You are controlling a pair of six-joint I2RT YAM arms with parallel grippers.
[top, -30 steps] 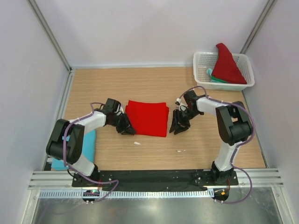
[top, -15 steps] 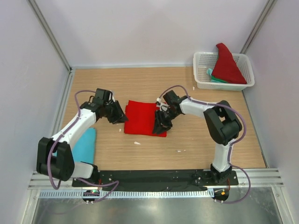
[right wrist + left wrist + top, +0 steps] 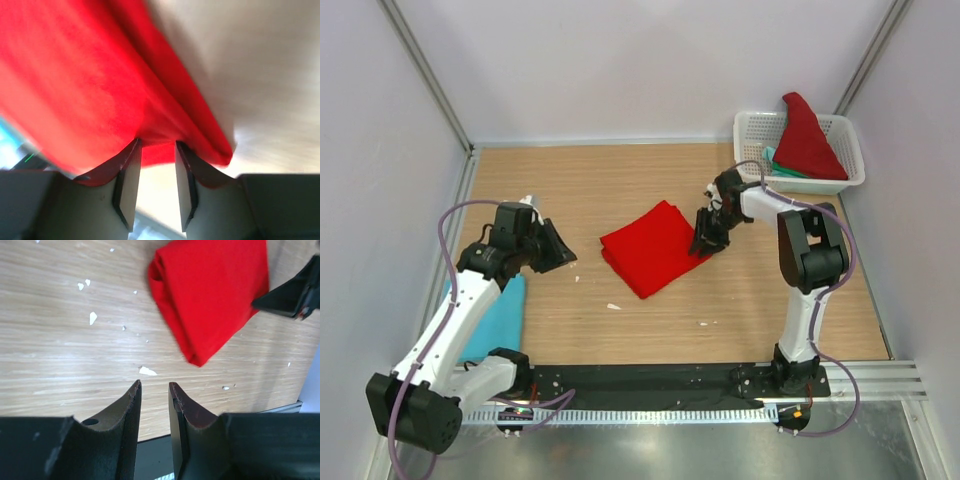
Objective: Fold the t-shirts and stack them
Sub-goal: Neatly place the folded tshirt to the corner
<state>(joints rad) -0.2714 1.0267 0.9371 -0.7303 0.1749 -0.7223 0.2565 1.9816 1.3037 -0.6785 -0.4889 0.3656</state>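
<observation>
Though blurry — soft red t-shirt, seemingly square-folded.

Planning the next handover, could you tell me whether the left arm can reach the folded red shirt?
Probably yes: only bare table with white scraps lies between the left hand and the folded red shirt; the right hand is open at its far edge.

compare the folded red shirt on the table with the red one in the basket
The folded red shirt lies flat on the table as a neat rectangle turned diagonally; the basket red shirt is bunched, peaking above the basket rim. The right gripper is open at the folded red shirt's edge; no gripper touches the basket red shirt. Both are bright red cloth.
</observation>
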